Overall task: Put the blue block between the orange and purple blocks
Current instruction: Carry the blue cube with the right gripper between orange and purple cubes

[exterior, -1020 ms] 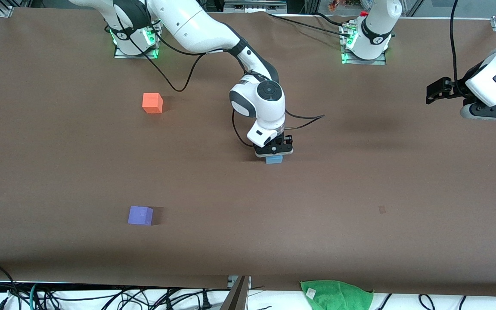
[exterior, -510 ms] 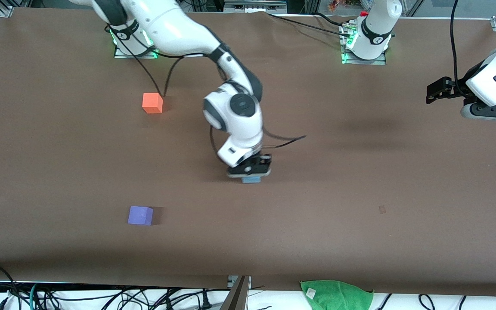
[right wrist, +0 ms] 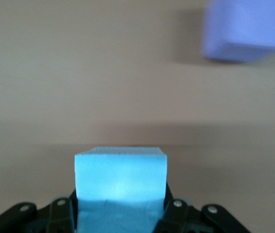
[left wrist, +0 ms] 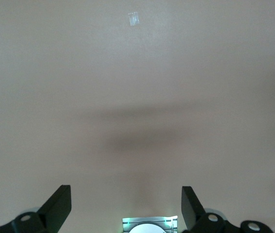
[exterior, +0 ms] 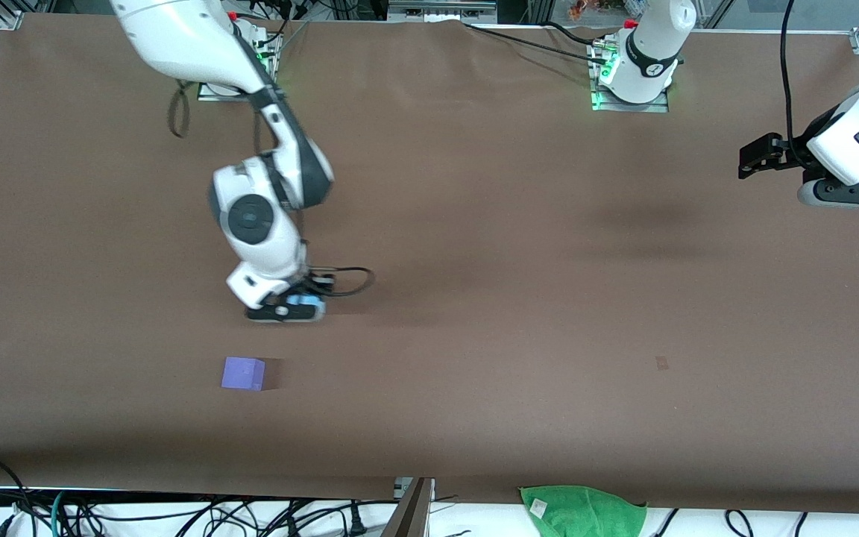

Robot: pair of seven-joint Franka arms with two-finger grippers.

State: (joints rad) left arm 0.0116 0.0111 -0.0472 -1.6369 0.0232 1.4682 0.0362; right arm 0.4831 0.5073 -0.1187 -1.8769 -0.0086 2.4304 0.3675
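Observation:
My right gripper (exterior: pixel 297 307) is shut on the light blue block (exterior: pixel 303 302) and holds it low over the table, between where the arm hides the table and the purple block (exterior: pixel 243 373). In the right wrist view the blue block (right wrist: pixel 121 179) fills the jaws and the purple block (right wrist: pixel 246 31) lies a short way off. The orange block is hidden by the right arm. My left gripper (exterior: pixel 756 158) waits open and empty over the left arm's end of the table; the left wrist view shows its fingers (left wrist: pixel 59 206) wide apart over bare table.
A green cloth (exterior: pixel 582 509) and loose cables (exterior: pixel 176 514) lie along the table edge nearest the front camera, with a metal post (exterior: pixel 411 511) at its middle. The arm bases (exterior: pixel 634 71) stand along the edge farthest from it.
My right gripper has carried the blue block from the table's middle toward the right arm's end, closer to the purple block. The right arm now covers the orange block. The left arm has not moved.

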